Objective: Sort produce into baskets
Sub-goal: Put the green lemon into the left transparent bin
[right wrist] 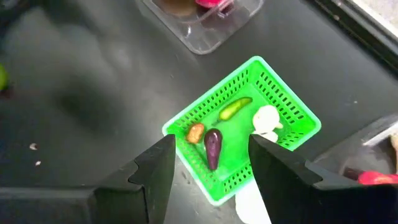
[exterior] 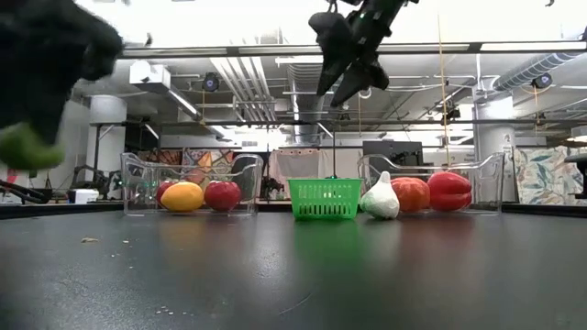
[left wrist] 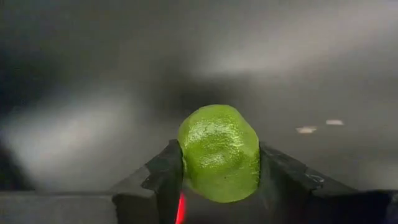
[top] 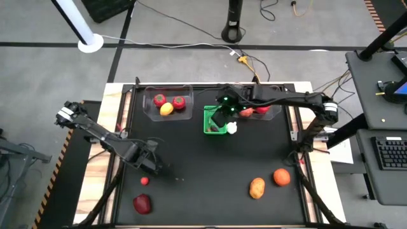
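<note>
The left end effector (left wrist: 219, 180) is clenched on a lime (left wrist: 219, 153), held above the near-left part of the black desk (top: 210, 165). The right end effector (right wrist: 210, 163) hangs released directly over the green basket (right wrist: 281, 94) at the far centre, which contains a purple eggplant (right wrist: 212, 147), a green pepper (right wrist: 235, 109), a small brown piece (right wrist: 195, 132) and a white piece (right wrist: 266, 120). Two clear bins (top: 150, 109) flank the basket, each holding red produce (top: 179, 101).

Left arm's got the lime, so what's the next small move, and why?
Probably carry it toward the far bins. The left gripper is shut on the lime over the table's near left, well short of the left bin. The right gripper hangs open over the green basket, so approach wide.
</note>
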Robot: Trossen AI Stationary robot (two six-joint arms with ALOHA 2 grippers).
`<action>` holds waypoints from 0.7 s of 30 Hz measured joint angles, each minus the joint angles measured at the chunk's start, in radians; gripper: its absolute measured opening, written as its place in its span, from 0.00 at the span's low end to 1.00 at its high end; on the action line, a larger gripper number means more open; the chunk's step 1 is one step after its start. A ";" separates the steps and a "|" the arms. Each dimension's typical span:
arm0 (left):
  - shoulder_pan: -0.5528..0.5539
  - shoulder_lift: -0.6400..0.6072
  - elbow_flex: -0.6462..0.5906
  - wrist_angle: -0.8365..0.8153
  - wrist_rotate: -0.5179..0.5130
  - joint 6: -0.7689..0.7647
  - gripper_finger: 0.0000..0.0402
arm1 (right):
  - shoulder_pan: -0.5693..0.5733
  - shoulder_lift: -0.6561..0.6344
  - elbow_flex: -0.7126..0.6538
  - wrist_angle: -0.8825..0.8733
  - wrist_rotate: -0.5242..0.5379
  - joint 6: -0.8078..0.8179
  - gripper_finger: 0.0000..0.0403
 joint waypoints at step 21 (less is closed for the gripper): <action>0.487 -0.098 0.348 -0.037 -0.288 0.924 0.39 | 0.156 -0.268 0.000 0.011 0.007 0.113 0.48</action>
